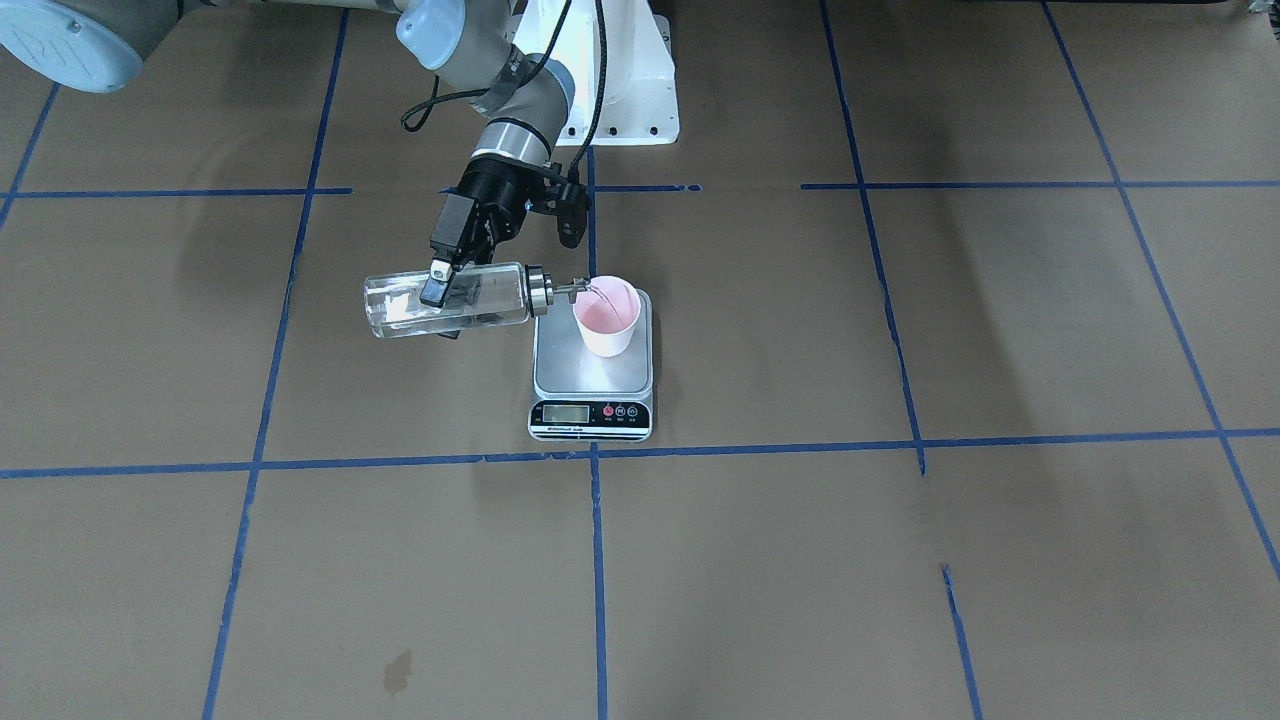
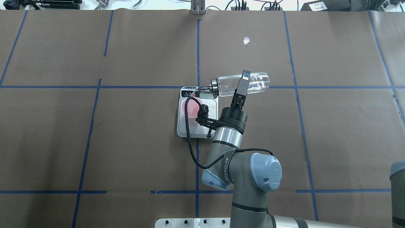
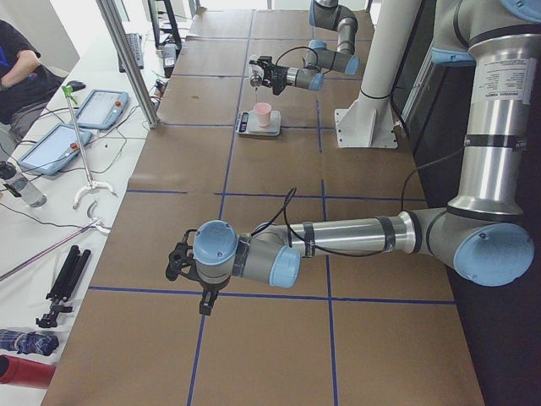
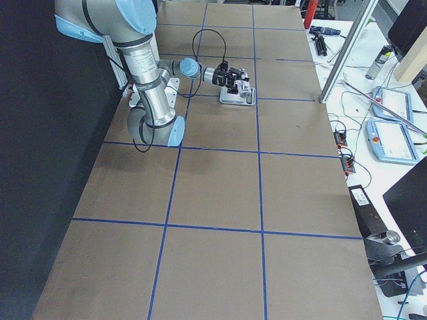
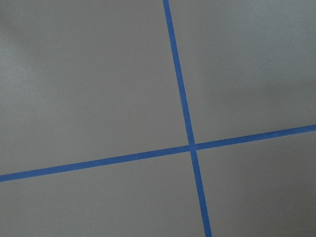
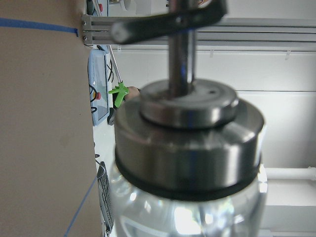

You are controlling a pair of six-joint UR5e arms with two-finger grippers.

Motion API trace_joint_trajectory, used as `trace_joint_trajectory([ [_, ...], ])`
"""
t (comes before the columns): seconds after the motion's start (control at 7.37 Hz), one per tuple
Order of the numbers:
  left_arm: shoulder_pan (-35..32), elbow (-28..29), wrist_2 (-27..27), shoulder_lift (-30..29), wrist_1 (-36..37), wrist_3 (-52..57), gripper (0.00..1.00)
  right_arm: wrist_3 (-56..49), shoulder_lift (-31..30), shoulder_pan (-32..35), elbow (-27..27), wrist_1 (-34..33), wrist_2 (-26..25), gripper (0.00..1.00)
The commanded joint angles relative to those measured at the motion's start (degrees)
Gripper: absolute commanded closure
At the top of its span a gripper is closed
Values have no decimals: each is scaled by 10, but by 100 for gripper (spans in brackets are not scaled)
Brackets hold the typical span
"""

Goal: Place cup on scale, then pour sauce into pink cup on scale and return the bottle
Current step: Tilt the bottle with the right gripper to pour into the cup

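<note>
One right claw (image 1: 445,306) clamps the tipped bottle (image 1: 492,296); spout (image 1: 575,289) over the cup (image 1: 607,320).

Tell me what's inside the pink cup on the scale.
A thin clear stream from the bottle spout appears to run into the cup, whose pink inner wall shows. How much colourless liquid has pooled there cannot be seen.

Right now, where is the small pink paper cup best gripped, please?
The small pink paper cup stands upright, open-topped, on the steel scale: probably pinch its side wall below the rim, level, from the side opposite the tilted glass bottle.
</note>
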Motion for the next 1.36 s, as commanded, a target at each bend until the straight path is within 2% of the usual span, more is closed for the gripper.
trace_joint_trajectory([
  [0.0,0,0,-1,0,0,1,0,0,-1,0,0,0,-2,100],
  [1.22,1,8,0,-4,-1,0,0,1,-4,1,0,0,-17,100],
])
